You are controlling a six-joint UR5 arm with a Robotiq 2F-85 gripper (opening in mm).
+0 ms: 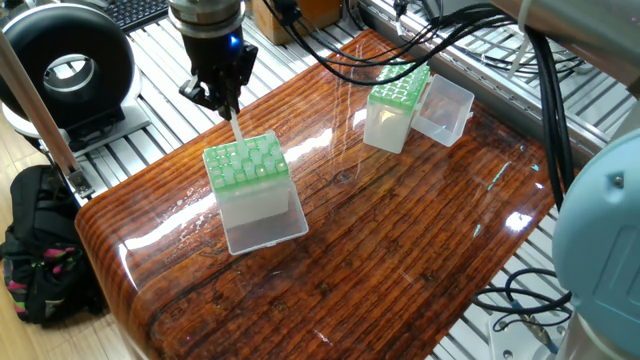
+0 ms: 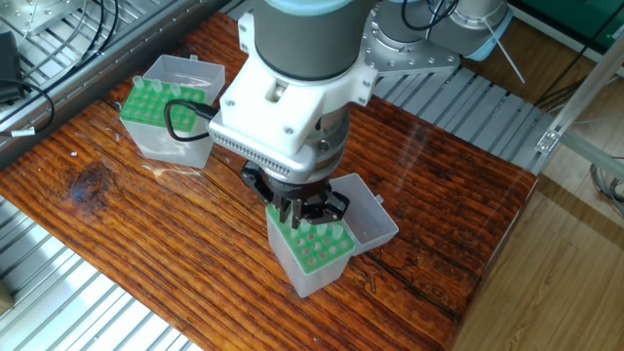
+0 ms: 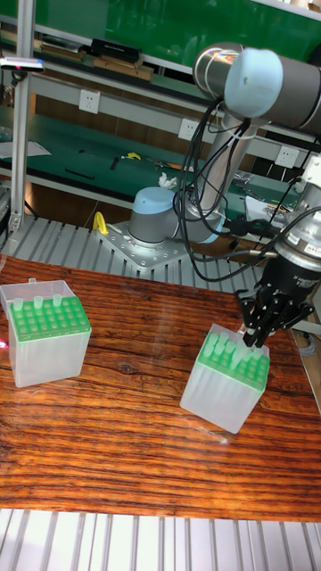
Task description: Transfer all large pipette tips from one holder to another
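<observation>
Two green-topped boxes (image 1: pixel 250 190) (image 1: pixel 395 105) hold pipette tips (image 1: pixel 245 158).

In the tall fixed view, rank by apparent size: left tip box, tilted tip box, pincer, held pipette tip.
1. Left tip box and tilted tip box: alike, unranked.
2. Pincer.
3. Pipette tip, barely visible.

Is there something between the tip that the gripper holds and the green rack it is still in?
Nothing visible does. The gripper holds a large pipette tip with its lower end still in the near tip box; only other tips stand in the green rack around it.
</observation>
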